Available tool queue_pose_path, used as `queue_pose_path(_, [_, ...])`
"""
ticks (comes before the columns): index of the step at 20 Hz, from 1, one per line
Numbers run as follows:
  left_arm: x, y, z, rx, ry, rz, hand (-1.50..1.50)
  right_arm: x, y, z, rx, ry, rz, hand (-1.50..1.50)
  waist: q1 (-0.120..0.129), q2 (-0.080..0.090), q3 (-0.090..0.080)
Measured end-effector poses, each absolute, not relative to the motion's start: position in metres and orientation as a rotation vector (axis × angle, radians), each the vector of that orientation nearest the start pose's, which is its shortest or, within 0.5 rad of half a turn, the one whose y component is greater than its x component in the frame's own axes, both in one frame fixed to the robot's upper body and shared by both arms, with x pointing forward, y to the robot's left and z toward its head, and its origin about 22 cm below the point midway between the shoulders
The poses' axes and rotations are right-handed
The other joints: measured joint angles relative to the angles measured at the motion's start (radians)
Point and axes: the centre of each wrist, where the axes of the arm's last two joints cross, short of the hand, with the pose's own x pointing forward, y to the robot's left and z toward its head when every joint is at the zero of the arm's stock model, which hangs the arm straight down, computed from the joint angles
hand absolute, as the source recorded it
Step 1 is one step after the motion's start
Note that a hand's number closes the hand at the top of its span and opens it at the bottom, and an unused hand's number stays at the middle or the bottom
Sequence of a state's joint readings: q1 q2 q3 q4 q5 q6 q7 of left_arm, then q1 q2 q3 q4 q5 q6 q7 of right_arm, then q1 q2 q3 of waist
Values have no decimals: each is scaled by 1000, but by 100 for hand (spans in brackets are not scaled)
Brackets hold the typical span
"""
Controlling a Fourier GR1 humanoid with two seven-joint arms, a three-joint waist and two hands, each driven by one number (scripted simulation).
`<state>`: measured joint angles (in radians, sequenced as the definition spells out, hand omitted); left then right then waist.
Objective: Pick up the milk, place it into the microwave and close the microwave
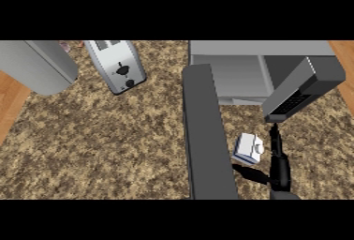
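Note:
The milk (248, 148), a small white and blue carton, stands on the speckled counter (104, 140) just in front of the microwave (262, 61). The microwave's door (205, 140) is swung wide open and reaches toward me as a long dark grey panel left of the carton. My right hand (277, 165) comes up from the lower edge. Its fingers (274, 140) stretch straight along the carton's right side, and the thumb (250, 173) lies just below the carton. The hand is open and not curled round the milk. The oven cavity (239, 77) is grey and bare. No left hand shows.
A silver toaster (116, 65) lies at the back, left of the microwave. A large grey rounded object (34, 65) fills the back left corner. The microwave's dark keypad panel (298, 93) juts out above my fingers. Wooden strips (10, 108) border the counter.

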<state>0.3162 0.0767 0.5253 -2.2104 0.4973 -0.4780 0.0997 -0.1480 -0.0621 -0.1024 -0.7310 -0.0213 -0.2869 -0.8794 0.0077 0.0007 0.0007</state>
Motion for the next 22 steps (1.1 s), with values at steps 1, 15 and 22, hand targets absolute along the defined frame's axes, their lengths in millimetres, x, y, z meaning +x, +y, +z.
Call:
queue_pose_path(1, [111, 352, 115, -21, -1959, 5, -150, 228, -256, -150, -405, -1725, -10, 150, 1, 0, 0])
queue_pose_path(15, [107, 366, 109, -26, -1957, 2, -150, 254, -252, -153, -337, -1838, 78, 150, 2, -1, -2])
queue_pose_path(22, [109, 364, 111, -31, -1960, -4, -150, 278, -290, -132, -216, -1879, 154, 150, 10, 3, 1])
